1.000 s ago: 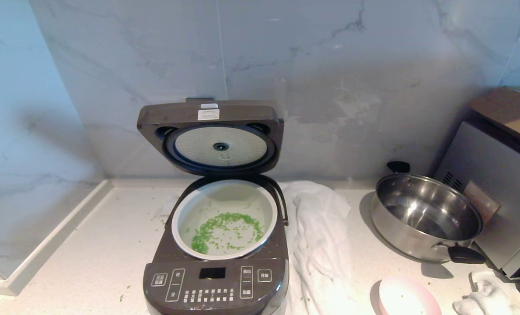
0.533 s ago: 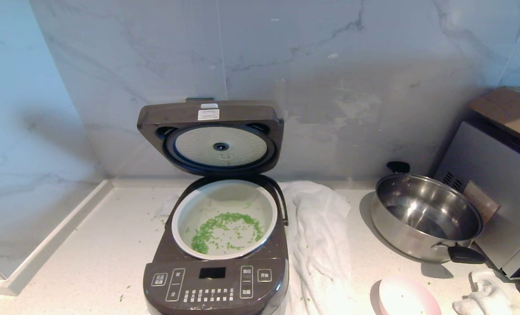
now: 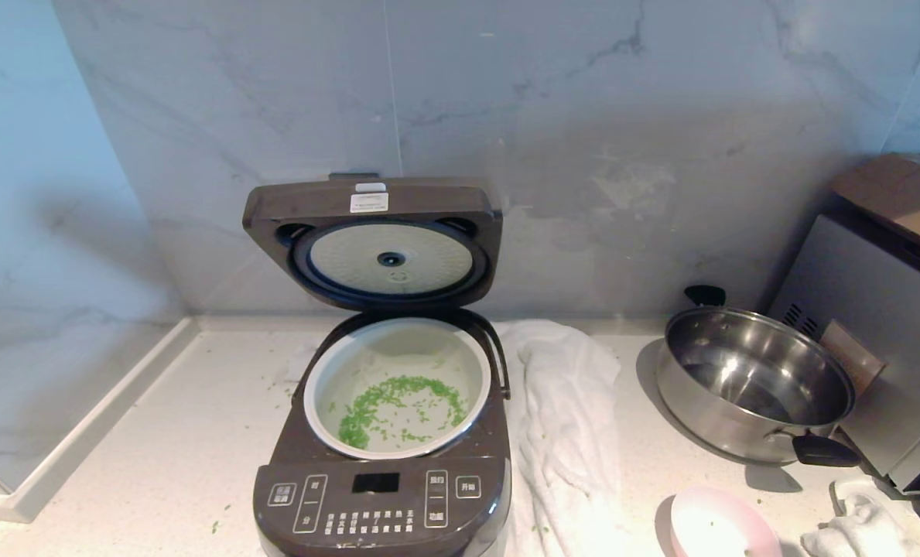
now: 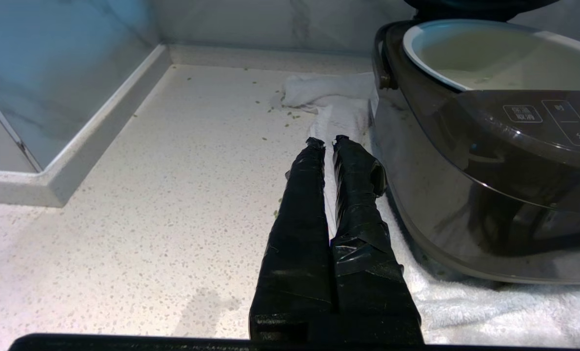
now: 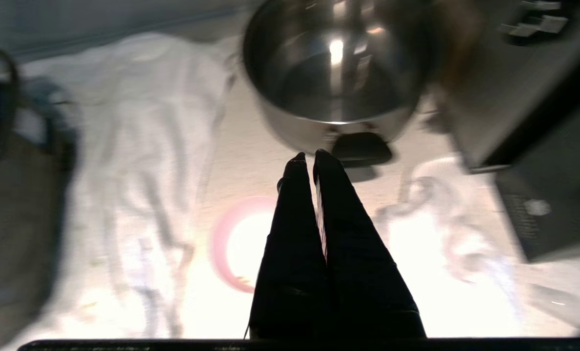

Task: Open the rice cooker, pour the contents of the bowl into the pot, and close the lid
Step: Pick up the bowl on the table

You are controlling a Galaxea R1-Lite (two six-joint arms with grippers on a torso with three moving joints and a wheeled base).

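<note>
Cooker (image 3: 382, 495) is sitting at lower centre of the head view, dark brown, lid (image 3: 373, 240) standing upright against the wall. Pot (image 3: 398, 387) is showing pale lining with green bits (image 3: 394, 410) scattered across its bottom. Bowl (image 3: 719, 526) is lying at lower right, pink outside, pink inside. Right gripper (image 5: 309, 156) is moving in front of the bowl, fingers pressed together, holding nothing. Left gripper (image 4: 328, 142) is resting low beside the cooker's side, fingers together, empty.
</note>
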